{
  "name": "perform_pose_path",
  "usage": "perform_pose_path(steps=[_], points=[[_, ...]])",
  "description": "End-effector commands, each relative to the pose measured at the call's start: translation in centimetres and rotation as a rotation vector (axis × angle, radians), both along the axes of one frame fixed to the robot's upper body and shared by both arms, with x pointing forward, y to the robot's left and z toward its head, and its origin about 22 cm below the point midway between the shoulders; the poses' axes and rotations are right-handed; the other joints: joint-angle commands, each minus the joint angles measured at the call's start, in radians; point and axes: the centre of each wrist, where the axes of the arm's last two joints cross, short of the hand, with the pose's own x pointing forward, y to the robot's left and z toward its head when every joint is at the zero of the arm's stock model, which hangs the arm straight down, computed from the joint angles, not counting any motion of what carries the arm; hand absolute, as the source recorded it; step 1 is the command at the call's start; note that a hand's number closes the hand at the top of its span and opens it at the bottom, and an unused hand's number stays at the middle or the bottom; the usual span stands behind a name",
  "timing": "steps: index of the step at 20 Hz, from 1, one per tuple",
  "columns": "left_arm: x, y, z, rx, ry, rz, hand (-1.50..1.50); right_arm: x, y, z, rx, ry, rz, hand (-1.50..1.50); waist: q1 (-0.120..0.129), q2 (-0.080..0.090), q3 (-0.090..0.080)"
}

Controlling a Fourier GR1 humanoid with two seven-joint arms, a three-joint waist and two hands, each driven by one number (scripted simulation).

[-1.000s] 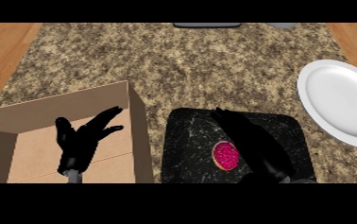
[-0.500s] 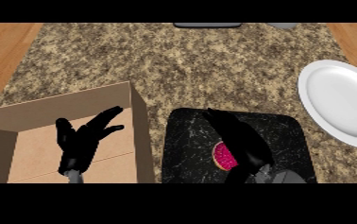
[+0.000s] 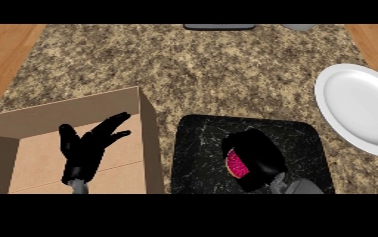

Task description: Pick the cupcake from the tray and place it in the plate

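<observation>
Pink-topped cupcake [image 3: 238, 164] on black tray [image 3: 199, 151], R hand [image 3: 260, 153] curled round it. L hand [image 3: 86, 149] rests open over cardboard box [image 3: 74, 109]. White plate [image 3: 354, 106] beside tray, at right.

We note: left hand [image 3: 87, 148] black, slim-fingered. Right hand [image 3: 258, 162] same black. Left forearm [image 3: 77, 187] grey, narrow; right forearm [image 3: 298, 186] grey, wider, smooth-surfaced.

Honestly couldn't read a single thing from where I stood. No lettering or numbers on the tray [image 3: 295, 138], the box [image 3: 44, 126] left of it, or the plate [image 3: 354, 101] right of it.
</observation>
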Motion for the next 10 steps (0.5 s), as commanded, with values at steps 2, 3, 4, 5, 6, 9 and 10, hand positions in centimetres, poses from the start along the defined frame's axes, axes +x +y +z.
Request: perform_pose_path(steps=[2,3,4,5,6,9,10], points=[[1.5,-1.2,-0.2,-0.017,0.002,0.007,0.0,0.2,1.3,0.3,0.008,-0.058,0.024,1.5,-0.004,0.007,-0.009],[1.1,0.3,0.5,0.003,0.005,0.017,0.0,-0.1,0.6,0.6,0.016,-0.103,0.01,1.5,-0.004,0.007,-0.009],[-0.3,-0.8,-1.1,-0.005,-0.003,0.019,0.0,-1.3,1.4,0.4,0.081,-0.133,-0.008,1.5,-0.005,0.006,-0.009],[0.5,0.4,-0.2,-0.003,0.017,0.005,0.0,-0.5,-0.6,0.4,0.065,-0.156,-0.108,1.5,-0.008,0.006,-0.009],[-0.3,-0.6,-0.4,-0.005,0.014,0.033,0.0,-1.7,0.9,0.9,0.087,-0.167,-0.193,1.5,-0.013,0.004,-0.009],[-0.2,1.4,-0.6,0.004,0.023,0.039,0.0,-3.3,1.1,-1.4,0.087,-0.166,-0.45,1.5,-0.031,0.004,-0.009],[-0.6,2.1,-0.9,-0.001,0.023,0.032,0.0,-3.3,1.0,-1.6,0.094,-0.183,-0.543,1.5,-0.035,0.004,-0.01]])
